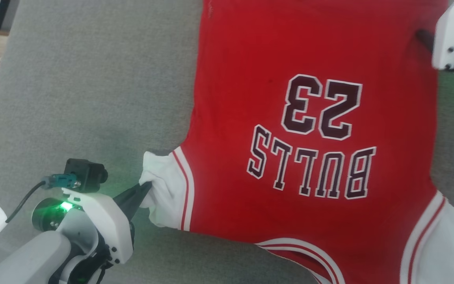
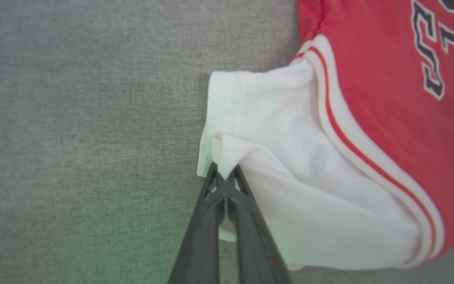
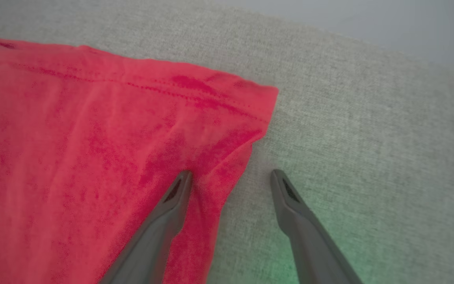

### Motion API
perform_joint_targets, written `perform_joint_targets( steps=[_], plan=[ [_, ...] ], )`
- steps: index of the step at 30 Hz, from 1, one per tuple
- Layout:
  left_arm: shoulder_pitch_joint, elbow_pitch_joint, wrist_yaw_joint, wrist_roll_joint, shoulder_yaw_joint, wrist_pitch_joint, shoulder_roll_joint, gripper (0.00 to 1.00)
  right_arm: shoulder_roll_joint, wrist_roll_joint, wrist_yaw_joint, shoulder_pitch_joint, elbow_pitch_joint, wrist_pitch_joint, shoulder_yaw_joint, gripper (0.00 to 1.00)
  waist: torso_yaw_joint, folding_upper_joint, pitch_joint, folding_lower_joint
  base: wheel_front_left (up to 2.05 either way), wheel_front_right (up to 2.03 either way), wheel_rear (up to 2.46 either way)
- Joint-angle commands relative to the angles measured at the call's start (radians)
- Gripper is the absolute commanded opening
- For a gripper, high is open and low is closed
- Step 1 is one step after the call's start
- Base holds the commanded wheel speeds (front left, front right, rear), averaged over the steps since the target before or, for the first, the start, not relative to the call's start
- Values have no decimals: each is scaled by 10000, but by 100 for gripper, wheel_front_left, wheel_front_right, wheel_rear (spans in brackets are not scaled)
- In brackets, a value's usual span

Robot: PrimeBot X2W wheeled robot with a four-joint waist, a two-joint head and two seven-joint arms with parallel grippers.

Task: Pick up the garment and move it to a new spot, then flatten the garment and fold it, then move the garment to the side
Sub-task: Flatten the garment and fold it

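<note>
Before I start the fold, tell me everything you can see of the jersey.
The jersey is red knit with white sleeves, red-striped trim, and black white-outlined BULLS and 23, upside down in the head view. It lies flat on the grey fabric surface. The left hand is shut on its sleeve edge; the open right hand straddles its hem corner.

Garment on cloth surface; left tool at sleeve
</note>
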Motion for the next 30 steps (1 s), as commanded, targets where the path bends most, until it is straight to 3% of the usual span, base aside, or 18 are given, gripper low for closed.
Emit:
perform_joint_targets(
  steps=[1,3,4,5,15,21,30],
  plan=[
    [-131,237,-74,24,-80,-23,-112,0,186,-193,-15,48,676,398,29,100,188,0,144,0,0,0,0],
    [-168,408,-150,39,-107,-46,-188,0,272,-305,-7,-54,1218,753,31,100,229,0,150,0,0,0,0],
    [-194,475,-161,38,-114,-30,-218,0,342,-368,-7,-69,1365,871,95,70,242,0,147,0,0,0,0],
    [-219,544,-185,31,-119,-44,-244,0,391,-444,-7,-91,1453,967,206,0,244,0,136,0,0,0,0],
    [-38,810,-201,-117,17,-164,-103,0,374,-445,-18,-108,947,491,956,0,-248,0,-290,0,0,0,0],
    [267,600,-9,-234,152,-144,315,0,163,468,-16,780,-649,429,2304,0,-942,0,-931,0,0,0,0],
    [951,9,462,-437,372,-114,1079,0,-1185,2476,-16,2990,-3932,193,3497,0,-2056,0,-1796,0,0,0,0]
  ],
)
